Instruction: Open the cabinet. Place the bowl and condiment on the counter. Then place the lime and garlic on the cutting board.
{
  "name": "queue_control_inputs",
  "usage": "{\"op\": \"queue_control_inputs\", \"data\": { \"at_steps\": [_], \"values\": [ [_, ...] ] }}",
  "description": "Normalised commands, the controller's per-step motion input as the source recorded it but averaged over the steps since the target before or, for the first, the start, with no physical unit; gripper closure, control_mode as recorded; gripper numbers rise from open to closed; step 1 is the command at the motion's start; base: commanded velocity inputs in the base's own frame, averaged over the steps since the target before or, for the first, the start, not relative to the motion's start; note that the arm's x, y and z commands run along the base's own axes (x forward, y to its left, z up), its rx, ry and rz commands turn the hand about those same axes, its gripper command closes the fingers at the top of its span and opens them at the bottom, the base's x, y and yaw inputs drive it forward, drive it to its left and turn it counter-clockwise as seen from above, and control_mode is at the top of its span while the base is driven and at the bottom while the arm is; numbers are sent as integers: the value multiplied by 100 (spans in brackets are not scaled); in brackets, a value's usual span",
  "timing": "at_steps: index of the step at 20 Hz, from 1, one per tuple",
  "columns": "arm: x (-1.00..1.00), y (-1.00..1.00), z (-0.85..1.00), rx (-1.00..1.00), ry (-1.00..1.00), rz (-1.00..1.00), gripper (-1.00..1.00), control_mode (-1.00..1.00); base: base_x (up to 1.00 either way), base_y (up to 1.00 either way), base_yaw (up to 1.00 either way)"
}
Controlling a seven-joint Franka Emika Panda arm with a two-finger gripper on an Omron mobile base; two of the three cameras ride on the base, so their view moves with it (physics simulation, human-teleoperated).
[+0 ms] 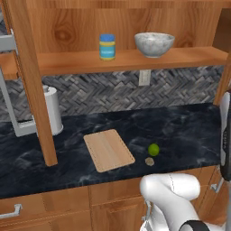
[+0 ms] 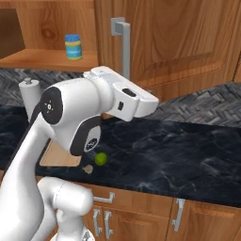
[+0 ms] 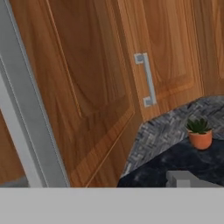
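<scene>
The cabinet (image 1: 126,18) stands open, its doors swung out. On its shelf the blue-lidded condiment (image 1: 107,46) stands left of the speckled bowl (image 1: 154,43); the condiment (image 2: 73,46) also shows in the right base view. Down on the counter (image 1: 180,126) lies the cutting board (image 1: 108,150), with the lime (image 1: 153,149) and garlic (image 1: 149,161) just right of it, off the board. My gripper (image 2: 155,104) hangs just below the right door's grey handle (image 2: 123,47), open and holding nothing. That handle (image 3: 26,109) runs close along the left of the hand view, and one fingertip (image 3: 183,178) shows at the bottom right.
A paper-towel roll (image 1: 53,110) stands at the back left of the counter, beside the open left door (image 1: 34,81). Another shut cabinet door with a handle (image 3: 146,78) lies further right, with a small potted plant (image 3: 200,135) below it. Drawers run under the counter.
</scene>
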Motion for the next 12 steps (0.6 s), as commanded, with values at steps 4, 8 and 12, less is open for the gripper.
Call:
{"op": "queue_control_inputs", "data": {
  "at_steps": [4,8,12],
  "values": [
    [-94,77,0,-14,0,-1,-100,-100,0,0,0],
    [-100,67,5,-3,6,10,-100,-100,0,0,0],
    [-66,51,3,15,6,45,-100,-100,0,0,0]
  ]
}}
